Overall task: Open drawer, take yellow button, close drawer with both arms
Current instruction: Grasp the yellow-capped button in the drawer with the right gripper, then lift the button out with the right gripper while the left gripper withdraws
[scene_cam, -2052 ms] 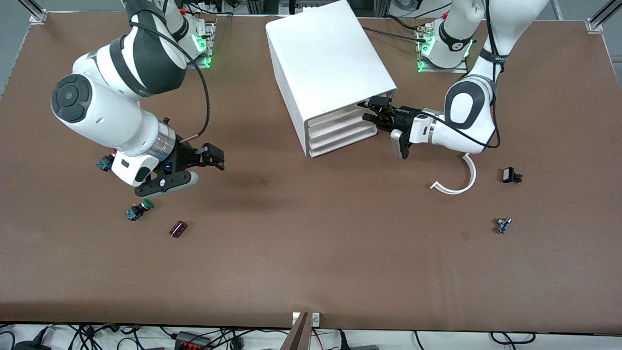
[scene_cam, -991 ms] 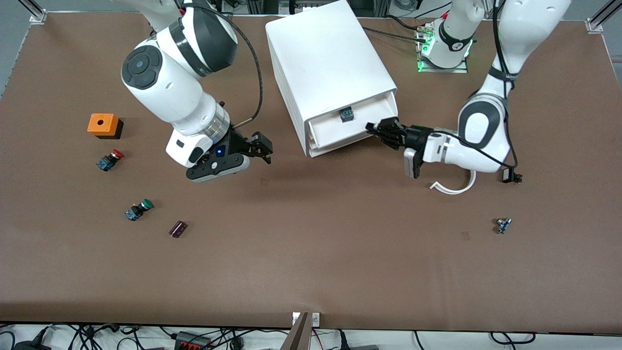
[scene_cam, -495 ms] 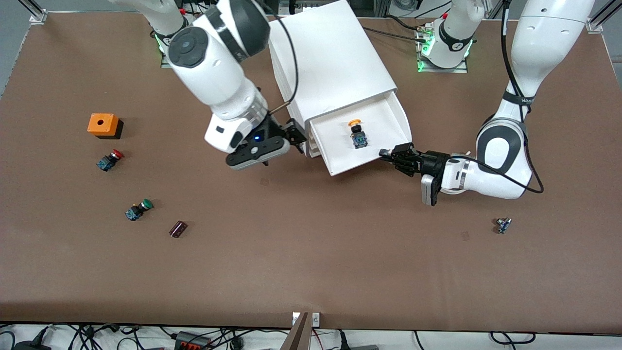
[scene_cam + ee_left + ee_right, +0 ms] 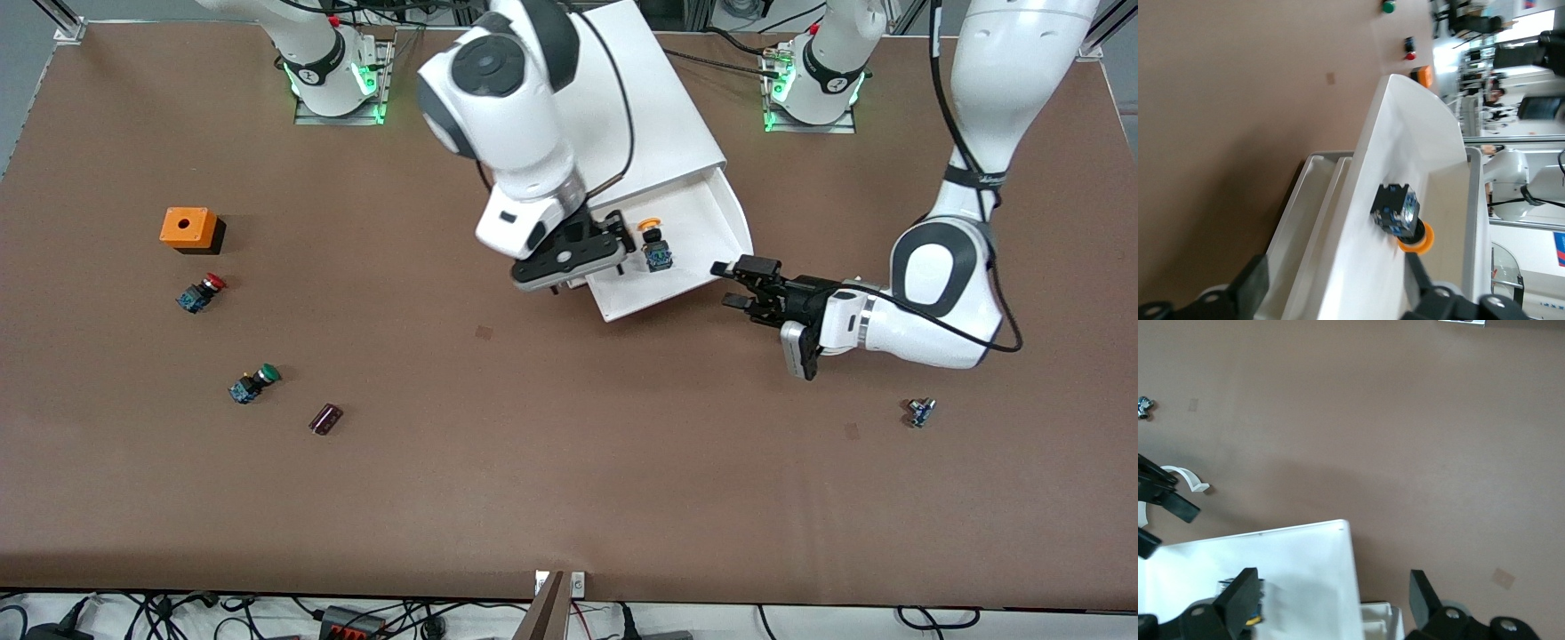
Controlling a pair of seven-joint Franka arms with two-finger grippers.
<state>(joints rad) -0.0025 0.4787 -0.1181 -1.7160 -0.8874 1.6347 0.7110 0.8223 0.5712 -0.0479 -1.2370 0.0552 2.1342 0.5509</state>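
The white cabinet [image 4: 662,116] has its top drawer [image 4: 702,231] pulled out. The yellow-capped button [image 4: 653,246] lies on its side in the drawer. My right gripper [image 4: 613,242] is open and empty over the drawer's corner at the right arm's end, beside the button. In the right wrist view [image 4: 1331,593] the drawer corner [image 4: 1285,560] lies between its fingers and the button is mostly hidden. My left gripper [image 4: 745,284] is open and empty, just off the drawer's front corner. The left wrist view [image 4: 1338,293] shows the drawer [image 4: 1405,147] and the button [image 4: 1399,212].
Toward the right arm's end lie an orange box [image 4: 188,228], a red-capped button [image 4: 202,292], a green-capped button [image 4: 253,383] and a dark small part [image 4: 325,418]. A small metal part [image 4: 920,412] lies at the left arm's end. A white curved piece [image 4: 1185,477] lies near the left gripper.
The left gripper pulled the top drawer out, showing the button, then let go and drew back. The right arm swung from its end of the table to over the drawer.
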